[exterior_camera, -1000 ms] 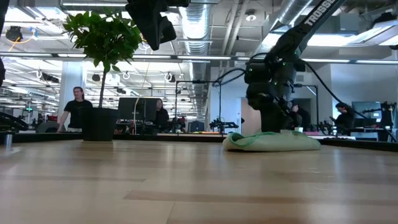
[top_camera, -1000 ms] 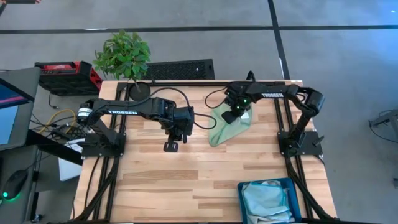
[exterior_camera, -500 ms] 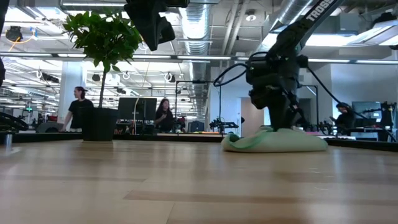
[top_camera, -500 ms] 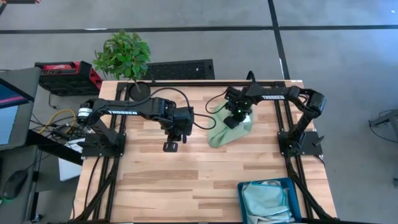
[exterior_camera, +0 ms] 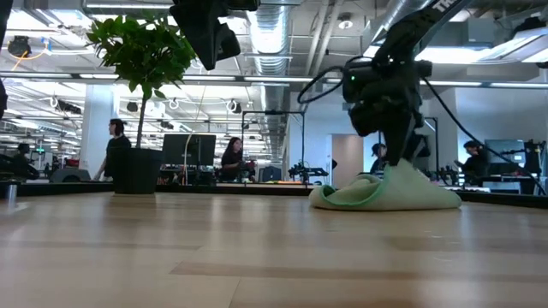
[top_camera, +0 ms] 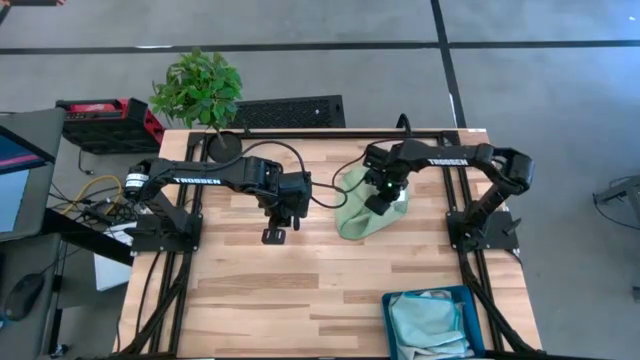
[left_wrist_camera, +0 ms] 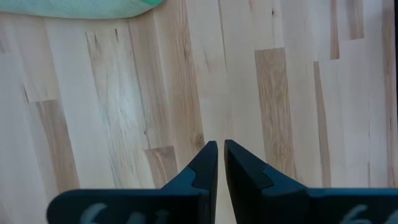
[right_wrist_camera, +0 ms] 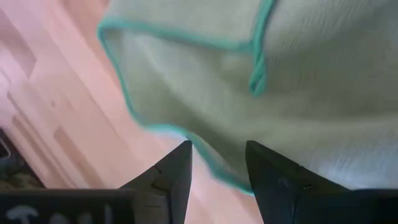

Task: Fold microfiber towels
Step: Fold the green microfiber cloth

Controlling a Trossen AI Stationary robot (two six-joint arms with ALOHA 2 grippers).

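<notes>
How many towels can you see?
2 for sure: a light green towel on the table under the right end effector, and a light blue towel in the teal bin at the table's near edge. More may be hidden underneath it.

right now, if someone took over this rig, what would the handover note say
Left hand: shut, empty, hanging over bare wood near the table's middle, waiting.
Right hand: fingers open, down over the light green towel; in the right wrist view the cloth lies just beyond the fingertips, nothing gripped.
Light green towel: bunched and partly doubled over on the far right part of the table, not a neat fold.
Teal bin: at the near right edge, holding light blue cloth; whether it is folded cannot be told.
Left to do: flatten and finish folding the green towel, then move it to the bin.
</notes>
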